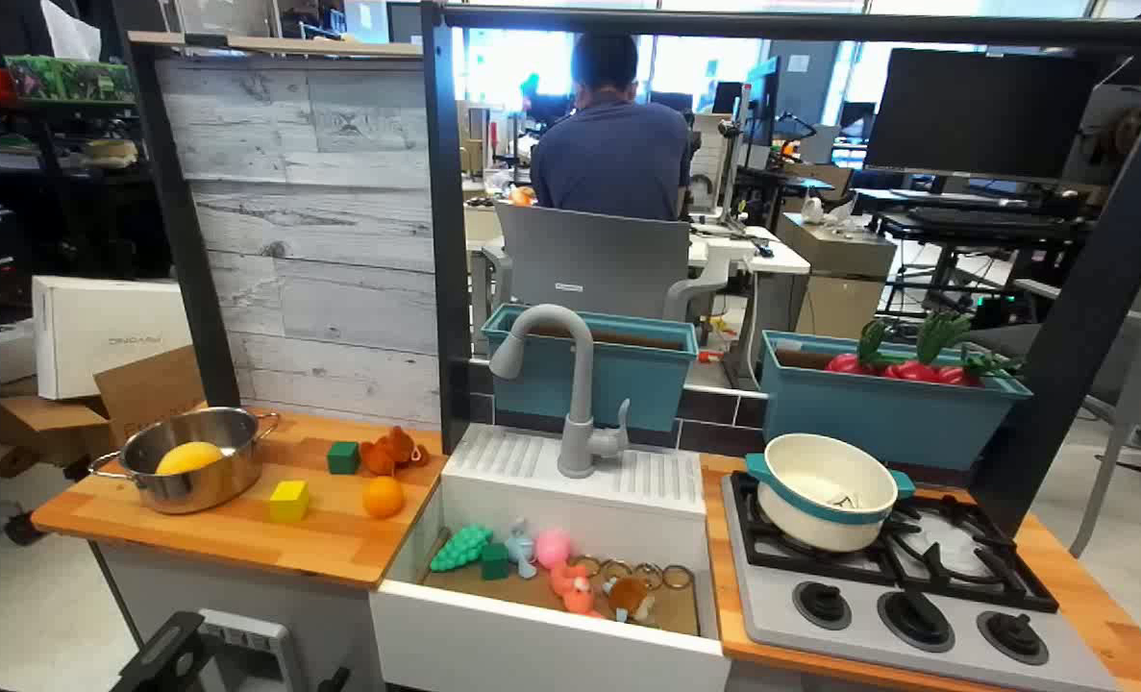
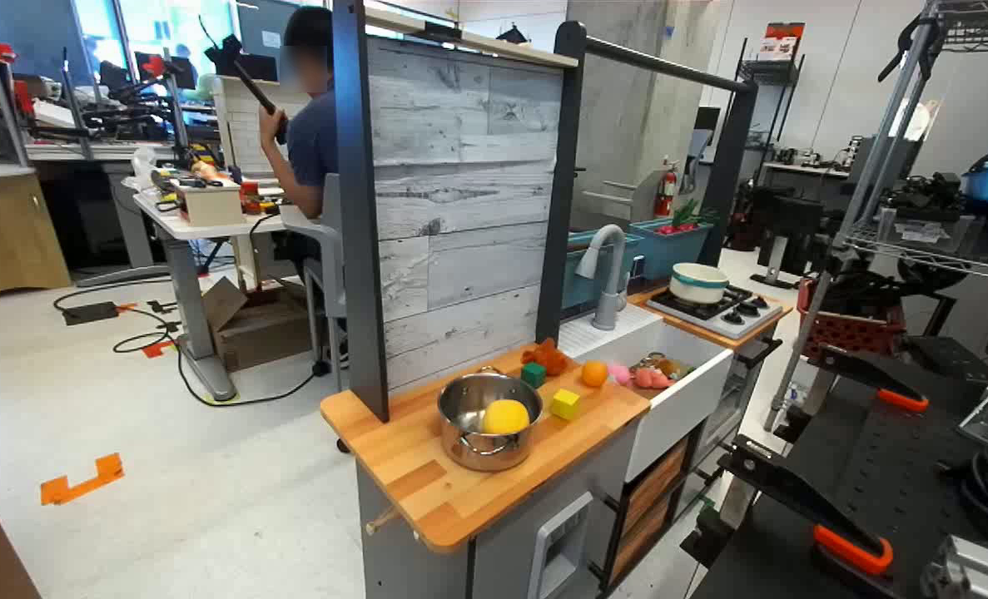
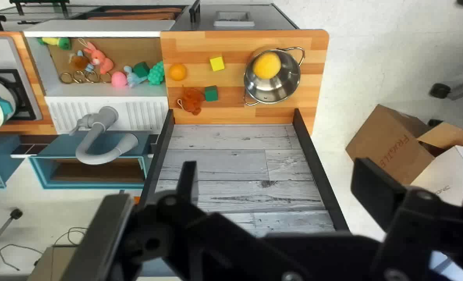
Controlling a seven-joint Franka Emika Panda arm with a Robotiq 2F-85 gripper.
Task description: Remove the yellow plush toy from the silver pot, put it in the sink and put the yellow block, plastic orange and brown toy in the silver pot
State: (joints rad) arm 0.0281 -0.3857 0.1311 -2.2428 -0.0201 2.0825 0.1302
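The yellow plush toy (image 1: 188, 457) (image 2: 506, 417) (image 3: 267, 65) lies inside the silver pot (image 1: 200, 492) (image 2: 485, 448) (image 3: 290, 84) on the wooden counter. The yellow block (image 1: 289, 501) (image 2: 565, 404) (image 3: 217, 63) sits on the counter beside the pot. The plastic orange (image 1: 384, 497) (image 2: 594, 373) (image 3: 177, 72) lies near the sink's edge, with the brown toy (image 1: 394, 450) (image 2: 546, 358) (image 3: 192, 100) towards the back panel. The white sink (image 1: 541, 639) (image 2: 685, 399) (image 3: 102, 28) adjoins the counter. My gripper (image 3: 274, 166) is open and empty, away from all these things.
A green cube (image 1: 343, 457) sits by the brown toy. Several toys and metal rings lie in the sink. The grey faucet (image 1: 580, 404) arches over the sink's back. A white-and-green bowl (image 1: 828, 492) stands on the stove (image 1: 772, 615). A wood-look panel (image 3: 231, 164) rises behind the counter.
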